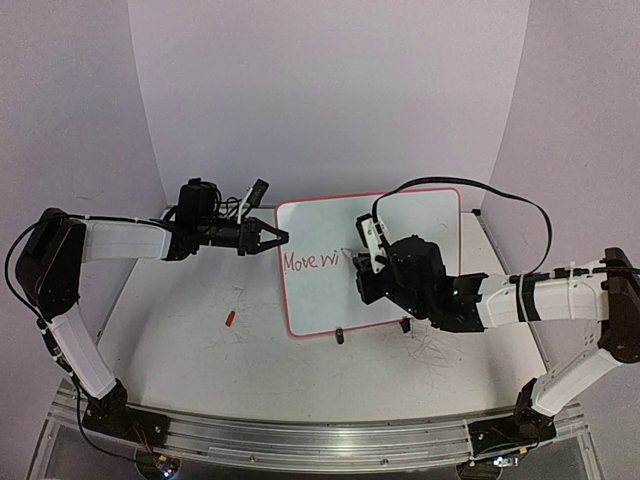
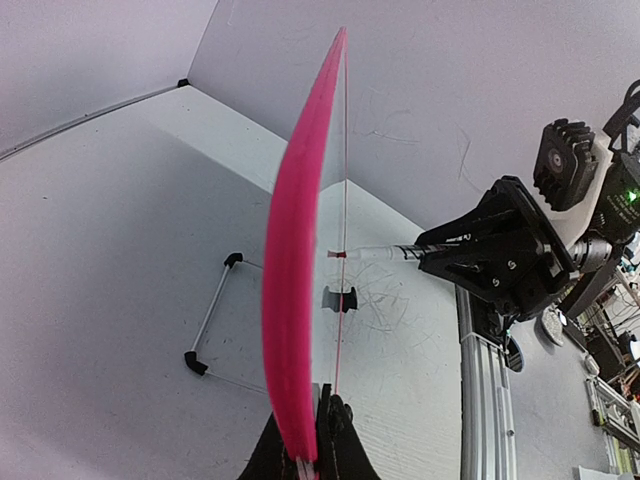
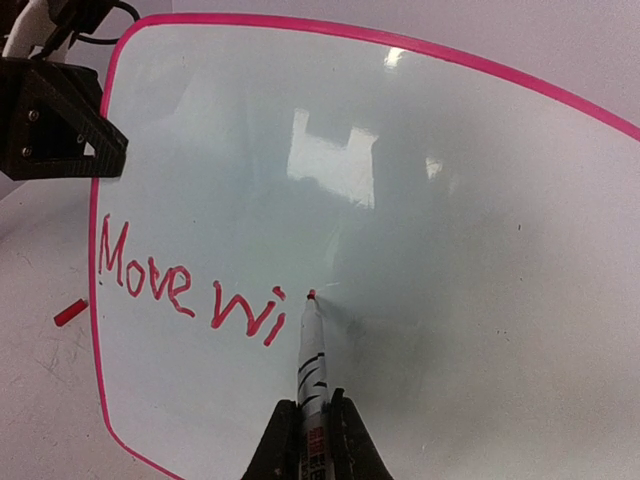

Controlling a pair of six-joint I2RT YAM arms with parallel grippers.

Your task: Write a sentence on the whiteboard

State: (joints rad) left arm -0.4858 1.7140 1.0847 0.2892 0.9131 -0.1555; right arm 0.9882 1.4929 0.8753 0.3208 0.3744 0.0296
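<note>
The whiteboard (image 1: 390,250) stands tilted up at the middle of the table, white with a thin red rim. My left gripper (image 1: 277,238) is shut on its left edge; in the left wrist view the rim (image 2: 295,250) runs edge-on out of the shut gripper (image 2: 318,395). Red lettering of the sentence (image 3: 185,285) reads "Move wi" on the board's left part. My right gripper (image 3: 312,397) is shut on a white marker (image 3: 312,350), whose red tip touches the board just right of the last letter. From above, that gripper (image 1: 362,265) is in front of the board's middle.
A small red cap (image 1: 229,318) lies on the table left of the board. Two black clip feet (image 1: 339,336) hold the board's lower edge. A wire stand (image 2: 215,315) sits behind the board. Grey scribbles (image 1: 440,345) mark the table. White walls enclose the table.
</note>
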